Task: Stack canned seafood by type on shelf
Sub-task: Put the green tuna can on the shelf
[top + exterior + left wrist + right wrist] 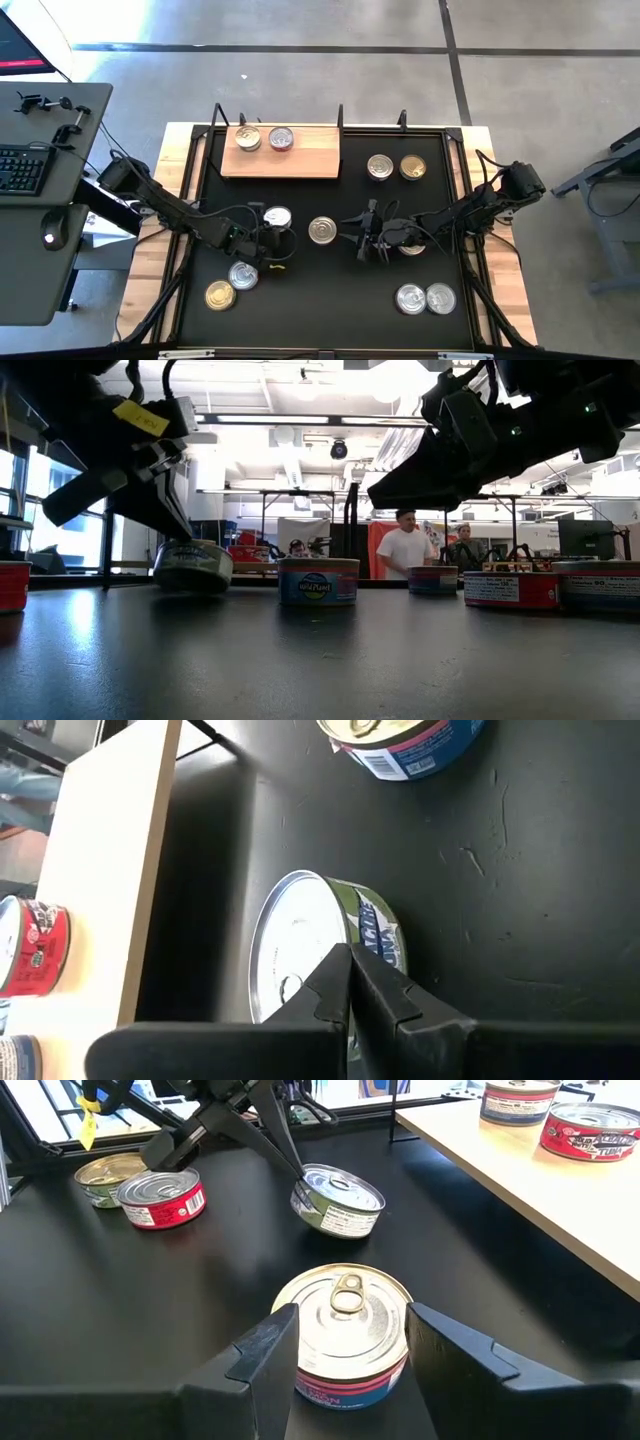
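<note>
The left gripper (266,230) sits at the centre-left of the large black table (320,300). Its dark fingers (350,985) are pinched fully together on the rim of a short round tin with a silver lid and green-blue label (300,955). In the low view this tin (193,566) is tilted, with one edge raised off the table surface.

The right gripper (365,232) is positioned right of centre. Its fingers (265,1345) stand apart, above and just short of a short round tin with a silver pull-tab lid and blue-and-pink label (345,1330). This tin rests on the table below and ahead of the fingers, which do not touch it.

The flat rectangular light-brown wooden shelf board (305,160) lies at the far edge of the table (towards the left half). It carries two tins side by side at its left end: one with a gold lid (248,139) and one with a reddish top (281,138).

The remaining tins are distributed as follows:
- a pair to the right of the board (393,167);
- a pair near the front right corner (425,298);
- a silver-lidded tin (243,275) and a gold-lidded tin (220,295) at the front left.

People stand in the room beyond the table (405,545).
</note>
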You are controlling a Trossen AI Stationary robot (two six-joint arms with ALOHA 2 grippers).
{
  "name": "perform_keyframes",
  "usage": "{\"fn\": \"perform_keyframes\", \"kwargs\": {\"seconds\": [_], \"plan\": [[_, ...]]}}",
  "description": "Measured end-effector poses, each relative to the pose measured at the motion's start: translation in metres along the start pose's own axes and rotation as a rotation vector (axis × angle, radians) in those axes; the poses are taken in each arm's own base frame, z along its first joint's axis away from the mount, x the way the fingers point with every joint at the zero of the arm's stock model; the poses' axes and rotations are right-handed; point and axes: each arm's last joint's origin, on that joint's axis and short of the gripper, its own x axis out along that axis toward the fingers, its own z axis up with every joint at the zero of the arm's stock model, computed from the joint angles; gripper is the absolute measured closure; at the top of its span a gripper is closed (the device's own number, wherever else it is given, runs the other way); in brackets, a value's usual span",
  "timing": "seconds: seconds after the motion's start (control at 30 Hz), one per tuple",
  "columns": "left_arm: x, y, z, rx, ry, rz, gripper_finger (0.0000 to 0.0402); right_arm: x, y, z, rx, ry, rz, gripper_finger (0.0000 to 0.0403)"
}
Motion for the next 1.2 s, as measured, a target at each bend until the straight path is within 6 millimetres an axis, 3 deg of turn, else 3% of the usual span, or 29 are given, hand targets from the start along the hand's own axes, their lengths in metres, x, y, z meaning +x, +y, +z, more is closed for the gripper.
{"fn": "perform_keyframes", "kwargs": {"seconds": [0.3, 0.53, 0.67, 0.9, 1.0, 1.2], "plan": [[0.003, -0.003, -0.001, -0.038, -0.016, -0.038, 0.0401, 0.002, 0.002, 0.003, -0.042, -0.006, 0.009, 0.0226], [0.004, -0.004, 0.001, -0.135, -0.036, -0.054, 0.0395, 0.027, 0.022, 0.017, -0.228, 0.044, 0.051, 0.0226], [0.009, -0.003, 0.000, -0.173, -0.034, -0.126, 0.0355, 0.044, 0.031, 0.017, -0.259, 0.058, 0.049, 0.0226], [0.027, 0.002, -0.024, -0.143, 0.043, -0.116, 0.0287, 0.066, 0.044, 0.017, -0.305, 0.092, 0.091, 0.0226], [0.029, 0.002, -0.025, -0.111, 0.028, -0.142, 0.0301, 0.071, 0.048, 0.020, -0.342, 0.097, 0.138, 0.0226], [0.032, 0.004, -0.021, -0.084, -0.012, -0.171, 0.0389, 0.084, 0.052, 0.027, -0.451, 0.087, 0.138, 0.0226]]}}
